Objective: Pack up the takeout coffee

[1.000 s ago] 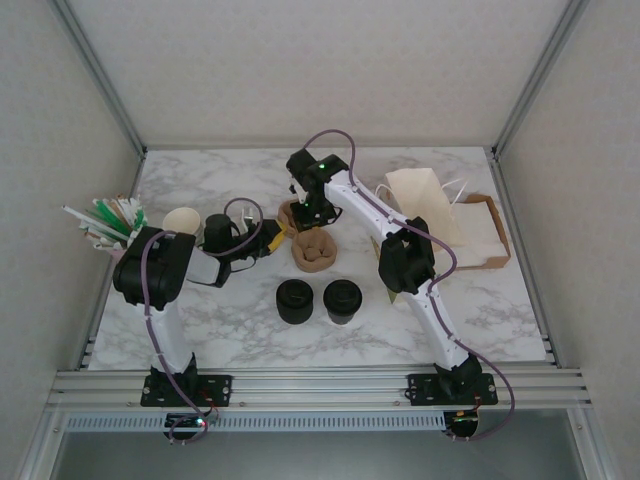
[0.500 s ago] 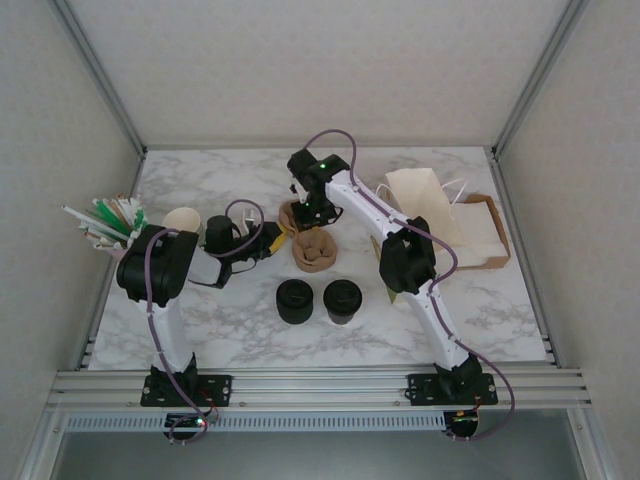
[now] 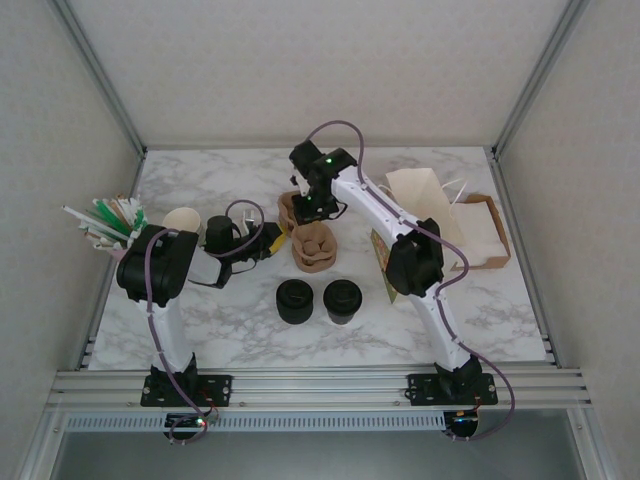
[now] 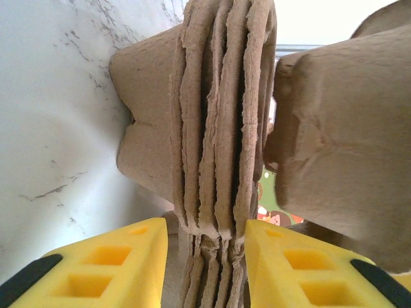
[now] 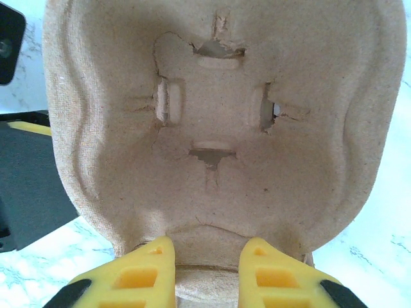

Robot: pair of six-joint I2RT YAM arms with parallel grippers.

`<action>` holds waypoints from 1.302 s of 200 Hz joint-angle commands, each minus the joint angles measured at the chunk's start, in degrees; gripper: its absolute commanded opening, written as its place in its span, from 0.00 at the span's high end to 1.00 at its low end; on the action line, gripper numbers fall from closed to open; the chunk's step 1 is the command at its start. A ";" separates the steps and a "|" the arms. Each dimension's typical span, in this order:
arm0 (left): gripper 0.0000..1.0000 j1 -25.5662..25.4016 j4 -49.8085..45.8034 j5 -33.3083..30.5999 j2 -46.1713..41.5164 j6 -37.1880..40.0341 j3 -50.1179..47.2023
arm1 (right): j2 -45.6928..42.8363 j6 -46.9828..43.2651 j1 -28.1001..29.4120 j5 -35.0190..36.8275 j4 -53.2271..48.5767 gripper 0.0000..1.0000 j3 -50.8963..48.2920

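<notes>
Top external view: my left pincer (image 3: 270, 243) reaches in from the left to the stack of pulp cup carriers (image 3: 313, 252) at the middle of the marble table (image 3: 200, 320). My right pincer (image 3: 306, 207) hangs over the far end of that stack and grips a single carrier (image 3: 290, 208), tipped up off the rest.

In my left wrist view the layered edge of the stack stands between my yellow fingers (image 4: 103, 263), and my left pincer is still part open around it. The lifted carrier bulks just to the right of those layers. In my right wrist view my right pincer (image 5: 205, 247) is clamped on the near rim of the single carrier, whose hollow upper side faces the camera with a small square well at its centre.

Two black-topped round things stand side by side on the table, nearer my bases than the stack and apart from both pincers. I take the right one to be the takeout coffee (image 3: 342, 301), upright with its black lid on. The other black round thing (image 3: 295, 301) stands just beside it on the left, and from above I cannot be sure which is which.

By the left wall are cream-rimmed cups (image 3: 182, 220) and a bunch of green and white straws (image 3: 105, 218). On the right, a paper bag (image 3: 420, 195) leans beside a cardboard box (image 3: 487, 240).
</notes>
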 commanded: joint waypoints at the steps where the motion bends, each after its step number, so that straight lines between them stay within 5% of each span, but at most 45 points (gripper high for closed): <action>1: 0.63 -0.33 -1.68 -0.66 -1.08 1.63 1.26 | -3.35 0.78 0.05 0.24 -0.84 0.82 -0.20; 110: 0.50 -0.42 -10.12 -2.18 -7.44 4.39 3.98 | -15.85 1.74 1.45 -3.46 1.20 0.81 -2.17; 162: 0.34 -0.59 -18.66 -4.05 -14.64 7.55 5.32 | -23.62 2.42 2.16 -6.15 1.78 0.81 -3.34; 214: 0.01 -1.77 -29.93 -7.31 -23.87 11.51 7.34 | -35.64 3.95 3.65 -9.30 4.94 0.80 -9.27; 260: 0.00 -4.09 -40.10 -11.93 -31.02 14.75 9.99 | -43.88 3.06 3.15 -5.69 2.67 0.80 -11.27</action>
